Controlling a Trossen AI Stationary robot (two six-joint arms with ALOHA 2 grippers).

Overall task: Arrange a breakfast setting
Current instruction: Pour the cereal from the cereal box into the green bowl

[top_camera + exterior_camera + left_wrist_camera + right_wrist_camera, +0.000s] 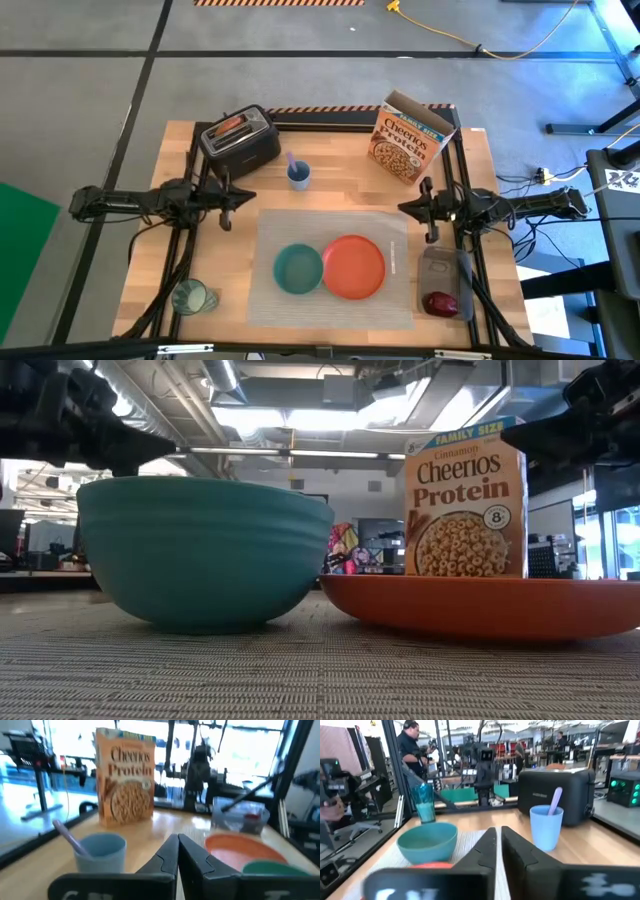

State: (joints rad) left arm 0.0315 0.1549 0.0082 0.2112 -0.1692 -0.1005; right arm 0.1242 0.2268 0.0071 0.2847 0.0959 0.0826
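Observation:
A grey translucent placemat (300,232) lies in the middle of the table. On it a small teal bowl (297,268) stands next to a larger orange-red plate (353,266). The greenish glass (190,297) stands at the near left corner. A dark-red apple (440,303) lies in a clear container (440,268) at the near right. A toast slice (229,127) sticks out of the black toaster (240,142). The metal spoon is not seen. My left gripper (246,197) is shut and empty left of the mat. My right gripper (404,208) is shut and empty right of it.
A Cheerios box (410,140) stands at the far right. A light-blue cup (298,175) with a lilac utensil stands beyond the mat. People stand in the room beyond the table in the right wrist view (414,745).

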